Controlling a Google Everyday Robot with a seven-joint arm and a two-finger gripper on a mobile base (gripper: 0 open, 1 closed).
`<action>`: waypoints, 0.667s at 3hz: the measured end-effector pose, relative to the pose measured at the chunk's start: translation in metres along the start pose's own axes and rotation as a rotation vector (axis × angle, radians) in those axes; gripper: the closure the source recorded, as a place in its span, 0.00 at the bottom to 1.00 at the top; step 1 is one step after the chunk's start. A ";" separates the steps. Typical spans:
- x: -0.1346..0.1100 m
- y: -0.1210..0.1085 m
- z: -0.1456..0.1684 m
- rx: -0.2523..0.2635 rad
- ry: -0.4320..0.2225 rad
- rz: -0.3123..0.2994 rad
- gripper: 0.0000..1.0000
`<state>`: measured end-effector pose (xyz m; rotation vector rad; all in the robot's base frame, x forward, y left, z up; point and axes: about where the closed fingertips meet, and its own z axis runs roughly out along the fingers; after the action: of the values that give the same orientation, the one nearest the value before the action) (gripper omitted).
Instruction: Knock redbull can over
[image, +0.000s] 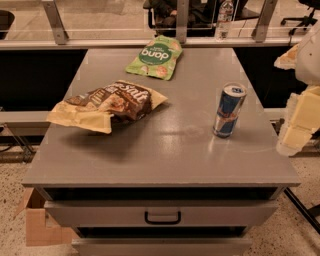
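The redbull can (229, 111) stands upright on the right part of the grey table top (165, 145). It is slim, blue and silver, with a red logo and a silver top. My gripper (296, 127) shows as a pale yellow-white shape at the right edge of the camera view, just off the table's right side. It is to the right of the can, a little lower in the view, and apart from it. The white arm (309, 52) rises above it at the frame's edge.
A brown and yellow snack bag (107, 105) lies at the table's left. A green snack bag (154, 56) lies at the back middle. A clear water bottle (225, 17) stands behind the table on a ledge. A drawer with a black handle (162, 218) is below, and a cardboard box (37, 225) is on the floor at the left.
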<state>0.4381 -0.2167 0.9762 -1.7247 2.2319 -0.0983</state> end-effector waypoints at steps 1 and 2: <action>0.000 0.000 0.000 0.000 0.000 0.000 0.00; 0.002 0.000 -0.006 0.007 -0.074 0.071 0.00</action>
<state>0.4358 -0.2191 0.9815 -1.6173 2.2338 -0.0256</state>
